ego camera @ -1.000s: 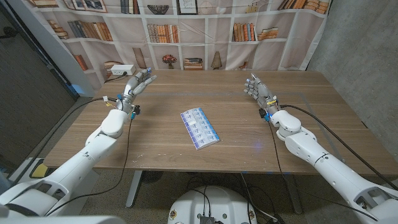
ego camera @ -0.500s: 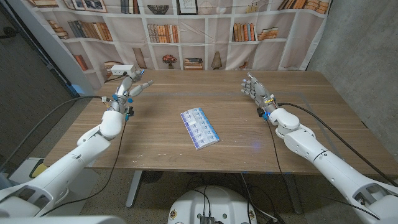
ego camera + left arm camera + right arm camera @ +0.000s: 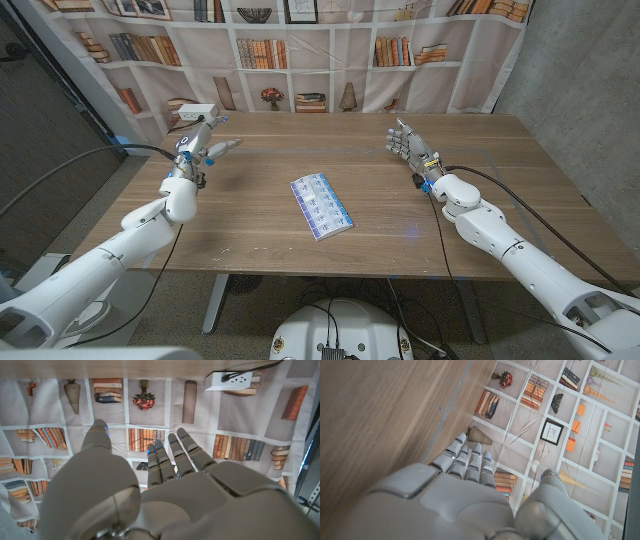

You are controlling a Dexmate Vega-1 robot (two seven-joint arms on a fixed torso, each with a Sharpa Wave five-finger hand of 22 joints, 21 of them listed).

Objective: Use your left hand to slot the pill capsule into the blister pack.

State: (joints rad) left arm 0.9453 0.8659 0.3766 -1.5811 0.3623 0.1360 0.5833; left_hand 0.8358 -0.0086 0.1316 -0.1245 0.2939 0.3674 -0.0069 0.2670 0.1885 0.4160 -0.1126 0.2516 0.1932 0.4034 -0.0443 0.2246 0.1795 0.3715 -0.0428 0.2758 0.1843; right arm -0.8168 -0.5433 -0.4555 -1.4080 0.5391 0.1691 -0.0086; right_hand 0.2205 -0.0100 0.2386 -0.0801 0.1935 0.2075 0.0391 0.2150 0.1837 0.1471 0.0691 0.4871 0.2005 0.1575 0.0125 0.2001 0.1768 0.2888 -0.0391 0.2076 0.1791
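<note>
From the head camera, a wooden table (image 3: 250, 215) is seen from above, backed by a curtain printed with bookshelves (image 3: 300, 50). A blue and white blister pack (image 3: 321, 206) lies flat near the middle of the table, set at a slant, its rows of pockets facing up. It is probably placed there so that either arm could reach it. No loose pill capsule can be made out; it may be too small to tell, or already seated in the pack. Well to the left of the blister pack, toward the far edge, the left hand (image 3: 198, 143) is held raised with fingers extended and apart, and nothing is gripped in it. Well to the right of the blister pack, the right hand (image 3: 408, 145) is likewise held up, fingers spread and empty. Both hands are far from the pack, the left turning and the right waiting, which suggests the slotting has not yet begun.

From the left wrist camera, the back of the left hand (image 3: 165, 490) is seen, its fingers (image 3: 175, 455) stretched out loosely toward the printed bookshelf curtain, with a white power strip (image 3: 232, 380) beyond them. Nothing is held. The blister pack is not seen ahead of the fingers, so the hand is judged to be aimed away from it.

From the right wrist camera, the right hand (image 3: 455, 500) is seen from behind beside the wooden tabletop, fingers straight and released.
</note>
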